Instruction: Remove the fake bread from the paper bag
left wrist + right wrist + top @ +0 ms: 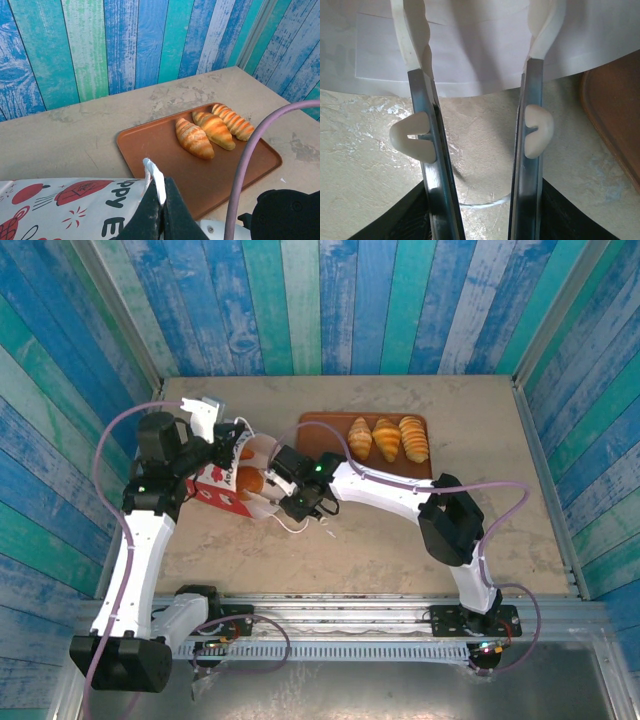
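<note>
The paper bag (222,485) lies on its side at the left part of the tabletop (400,530), with its mouth turned toward the right arm, so that this arm can reach inside from the side. The left pincer (161,197) is fully closed on a white strip at the bag's mouth. I cannot tell if this strip is the paper rim or a handle. I judge that this grip is there to hold the mouth up and to stop the light bag from sliding when something is pulled out. The right pincer (477,35) stands about half open with nothing between its fingers, and its tips are right at the white paper of the bag. This width seems suitable for closing around one pastry. Three pieces of the fake bread (387,438) lie side by side on the brown tray (150,150), just to the right of the bag. Probably the tray is near so that each carry is short. At least two more orange pieces show inside the bag's mouth, so the task is not finished. A thin white cord (485,202) lies loose on the tabletop under the right pincer and could catch a finger.
</note>
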Robot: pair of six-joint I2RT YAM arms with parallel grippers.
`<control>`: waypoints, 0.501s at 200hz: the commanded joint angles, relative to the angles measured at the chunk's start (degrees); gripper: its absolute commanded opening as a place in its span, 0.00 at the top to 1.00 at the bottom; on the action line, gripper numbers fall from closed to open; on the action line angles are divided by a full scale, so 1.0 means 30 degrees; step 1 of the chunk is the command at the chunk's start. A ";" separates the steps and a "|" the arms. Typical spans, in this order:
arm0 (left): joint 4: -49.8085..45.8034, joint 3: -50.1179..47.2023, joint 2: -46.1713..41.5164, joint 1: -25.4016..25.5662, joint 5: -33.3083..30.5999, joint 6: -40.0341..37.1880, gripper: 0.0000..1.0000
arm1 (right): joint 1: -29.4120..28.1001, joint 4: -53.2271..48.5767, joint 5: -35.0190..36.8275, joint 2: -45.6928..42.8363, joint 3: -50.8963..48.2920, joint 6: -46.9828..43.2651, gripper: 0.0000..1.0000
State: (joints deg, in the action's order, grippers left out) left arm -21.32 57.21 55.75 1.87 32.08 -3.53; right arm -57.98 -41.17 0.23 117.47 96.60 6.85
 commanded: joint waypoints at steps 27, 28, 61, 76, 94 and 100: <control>0.0720 0.0002 0.0108 -0.0038 0.0586 0.0298 1.00 | 0.0115 -0.0493 0.0138 0.0663 0.1317 -0.0282 0.45; 0.0720 0.0002 0.0109 -0.0037 0.0587 0.0312 1.00 | 0.0111 -0.0504 0.0148 0.0675 0.1346 -0.0287 0.45; 0.0768 -0.0026 0.0109 -0.0037 0.0746 0.0411 1.00 | 0.0121 -0.0512 -0.0514 0.1393 0.2124 -0.0351 0.44; 0.0771 -0.0027 0.0124 -0.0044 0.0788 0.0445 1.00 | 0.0136 -0.0596 -0.0667 0.1692 0.2333 -0.0394 0.43; 0.0823 -0.0056 0.0109 -0.0043 0.0825 0.0532 1.00 | 0.0195 -0.0750 -0.1058 0.1986 0.2569 -0.0382 0.43; 0.0809 -0.0057 0.0109 -0.0030 0.0844 0.0533 1.00 | 0.0230 -0.0762 -0.1176 0.2005 0.2591 -0.0390 0.43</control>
State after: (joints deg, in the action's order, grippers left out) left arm -21.02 57.21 55.81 1.87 33.36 -2.66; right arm -57.80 -42.15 -1.21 122.17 102.39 6.35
